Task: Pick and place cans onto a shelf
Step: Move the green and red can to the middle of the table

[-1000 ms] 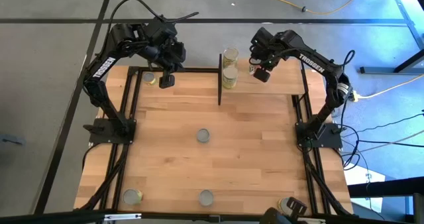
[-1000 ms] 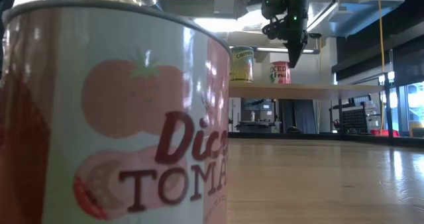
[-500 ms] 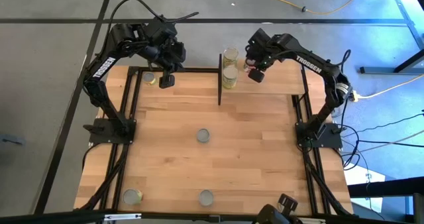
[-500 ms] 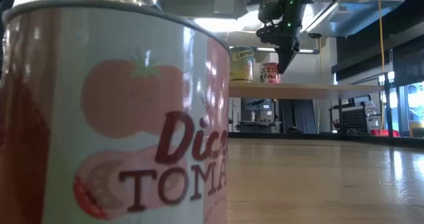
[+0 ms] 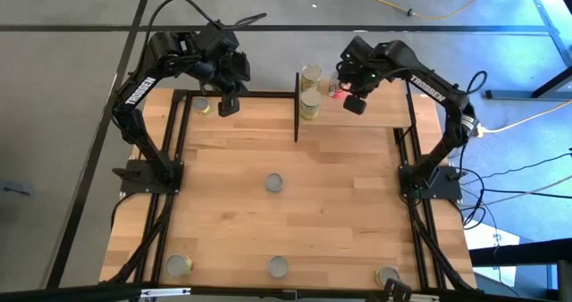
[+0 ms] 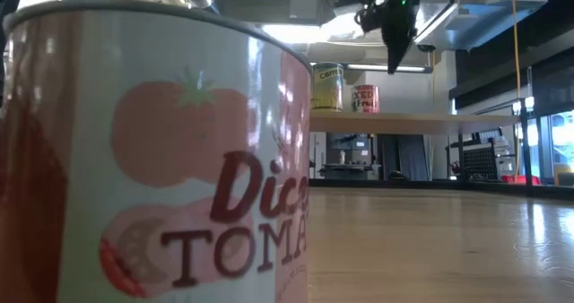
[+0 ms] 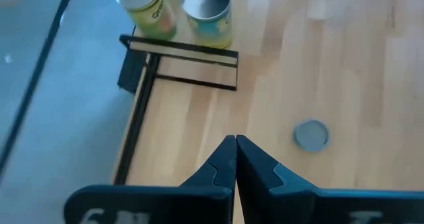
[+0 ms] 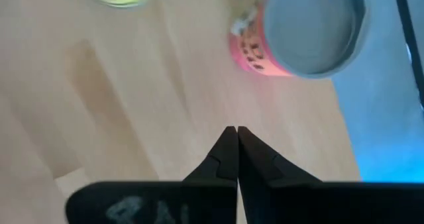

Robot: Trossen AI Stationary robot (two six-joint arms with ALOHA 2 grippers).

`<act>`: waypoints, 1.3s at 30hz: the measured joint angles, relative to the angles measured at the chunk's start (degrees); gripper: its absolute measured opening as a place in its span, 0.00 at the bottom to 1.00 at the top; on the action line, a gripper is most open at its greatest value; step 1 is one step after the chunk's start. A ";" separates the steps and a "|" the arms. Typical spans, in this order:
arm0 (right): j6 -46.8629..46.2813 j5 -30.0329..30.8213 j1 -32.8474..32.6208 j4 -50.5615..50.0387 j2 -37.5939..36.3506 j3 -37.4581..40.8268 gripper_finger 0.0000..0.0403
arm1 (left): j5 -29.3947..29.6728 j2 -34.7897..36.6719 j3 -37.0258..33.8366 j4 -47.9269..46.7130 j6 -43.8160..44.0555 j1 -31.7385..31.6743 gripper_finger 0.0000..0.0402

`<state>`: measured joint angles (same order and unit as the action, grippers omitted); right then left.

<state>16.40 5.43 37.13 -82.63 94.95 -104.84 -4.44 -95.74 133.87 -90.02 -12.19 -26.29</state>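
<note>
Three cans sit along the near edge of your table: one at the left (image 5: 179, 265), one in the middle (image 5: 279, 267) and one at the right (image 5: 387, 275). One of them, a tomato can (image 6: 152, 160), stands so close to the low camera that it fills half of that view. Farther in, you have one more can (image 5: 273, 184) alone in the middle of the table (image 5: 340, 213). At the far side stands the shelf (image 5: 375, 114), a raised wood board with black posts. On it you can see two yellow-green cans (image 5: 309, 89) by the black divider, and a red can (image 5: 337, 89) just beside them. Your right claw (image 5: 355, 104) hangs above the shelf, close to the red can but not touching it, and its fingers are pressed together with nothing in them. Your left claw (image 5: 230, 107) hangs over the far left corner, also pressed together and holding nothing. One small can (image 5: 202, 106) sits just beside it there.
</note>
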 joint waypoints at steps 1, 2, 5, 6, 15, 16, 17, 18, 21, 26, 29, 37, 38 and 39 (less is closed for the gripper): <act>0.24 -0.13 -0.19 -0.38 -0.44 -0.36 0.00 | -0.31 0.00 -0.01 0.00 1.52 -0.02 0.00; 0.46 -0.11 -0.38 -0.73 -0.89 -0.55 0.00 | -1.29 0.00 -0.01 0.00 2.94 -0.02 0.00; 0.76 -0.11 -0.57 -1.96 -2.41 -0.65 0.00 | -6.02 0.00 0.00 0.00 8.07 0.01 0.02; 0.89 -0.11 -0.57 -2.14 -3.08 -0.65 0.00 | -7.63 0.00 -0.03 0.01 9.94 0.08 0.03; 3.13 -0.11 -0.57 -4.36 -10.91 -0.68 0.00 | -17.26 1.56 -9.85 0.10 19.66 6.29 0.15; 3.12 -0.11 -0.57 -4.58 -11.94 -0.72 0.00 | -17.51 2.36 -12.05 0.08 19.73 7.50 0.15; 2.93 -0.11 -0.60 -4.83 -12.95 -0.72 0.00 | -17.60 3.62 -14.81 0.19 19.70 8.95 0.16; 2.40 -0.17 -0.58 -4.98 -13.97 -0.72 0.00 | -17.61 4.90 -17.53 0.08 19.68 10.37 0.16; 1.82 -0.89 -0.57 -5.39 -16.94 -0.72 0.00 | -17.93 10.07 -26.00 0.01 19.58 14.43 0.16; -0.67 -1.07 -0.57 -5.57 -20.78 -0.74 0.00 | -15.87 20.82 -38.91 -0.01 25.38 22.09 0.16; -1.13 -1.36 -0.57 -5.56 -22.66 -0.74 0.00 | -14.77 27.00 -46.39 -0.03 34.75 27.85 0.16; -2.61 -7.61 -0.60 -5.12 -25.59 -0.74 0.00 | -11.67 40.40 -62.48 2.67 57.62 46.70 0.16; -2.65 -7.61 -0.57 -5.11 -25.72 -0.74 0.00 | -10.89 41.24 -64.16 3.96 59.39 48.94 0.16; -2.64 -7.60 -0.55 -5.05 -25.74 -0.74 0.00 | -10.00 42.03 -65.81 5.49 60.81 51.16 0.16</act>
<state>13.76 -2.17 36.58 -87.68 69.21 -105.58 -14.44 -53.72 68.06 -84.53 48.61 24.87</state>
